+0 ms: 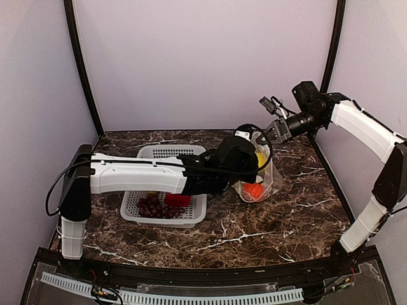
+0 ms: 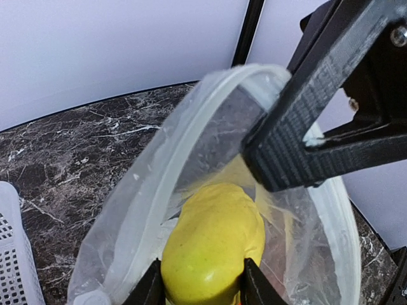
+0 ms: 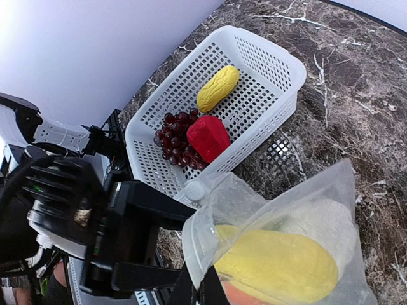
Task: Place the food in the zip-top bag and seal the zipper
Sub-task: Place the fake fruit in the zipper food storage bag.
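Note:
The clear zip-top bag [image 1: 262, 179] stands open on the marble right of the basket. My right gripper [image 1: 272, 132] is shut on its rim [image 3: 205, 267] and holds the mouth up. My left gripper [image 2: 202, 283] is shut on a smooth yellow fruit piece [image 2: 213, 244] and holds it in the bag's mouth [image 2: 191, 146]. An orange piece [image 1: 254, 190] and a white piece [image 3: 327, 225] lie inside the bag. The basket holds a yellow corn piece [image 3: 217, 88], a red pepper [image 3: 207, 136] and dark grapes [image 3: 178, 133]. The zipper strip runs along the rim [image 2: 175, 159].
The white perforated basket [image 1: 166, 152] sits left of the bag, partly under my left arm [image 1: 140, 175]. The right gripper's black finger [image 2: 318, 121] crosses the left wrist view over the bag. Walls close in behind and at both sides.

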Tool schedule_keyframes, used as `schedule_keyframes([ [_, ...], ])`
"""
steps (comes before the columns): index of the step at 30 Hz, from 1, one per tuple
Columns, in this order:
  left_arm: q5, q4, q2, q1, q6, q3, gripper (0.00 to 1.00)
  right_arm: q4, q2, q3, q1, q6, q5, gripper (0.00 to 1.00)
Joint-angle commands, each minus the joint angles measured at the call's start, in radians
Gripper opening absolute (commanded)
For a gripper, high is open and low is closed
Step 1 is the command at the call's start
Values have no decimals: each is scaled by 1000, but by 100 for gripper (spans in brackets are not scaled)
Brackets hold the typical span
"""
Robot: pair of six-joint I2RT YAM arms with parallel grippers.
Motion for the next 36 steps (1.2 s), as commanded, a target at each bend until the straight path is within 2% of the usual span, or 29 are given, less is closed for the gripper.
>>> schedule_keyframes([
  [1, -31, 24, 37, 10, 16, 55, 16, 7, -48, 6, 6, 19, -72, 0],
  [4, -41, 64, 69, 14, 21, 67, 20, 13, -48, 13, 5, 28, -82, 0],
  [7, -12, 89, 87, 20, 24, 70, 45, 16, -48, 16, 5, 28, -80, 0],
  [9, 28, 87, 89, 25, 25, 75, 56, 16, -50, 16, 1, 25, -77, 0],
  [15, 141, 112, 34, 26, 57, 45, 70, 32, -44, 8, -30, 30, -86, 0],
  [23, 243, 183, -80, 22, 82, -60, 74, 52, -32, -12, -62, 23, -69, 0],
  [28, 317, 213, -216, 10, 179, -152, 75, 56, -6, -4, -94, 8, -26, 0],
  [32, 276, 111, -316, 5, 218, -233, 76, 47, 35, 107, -165, 7, -9, 0],
  [36, 178, 40, -418, 6, 231, -389, 79, 81, 35, 183, -191, 18, 80, 0],
])
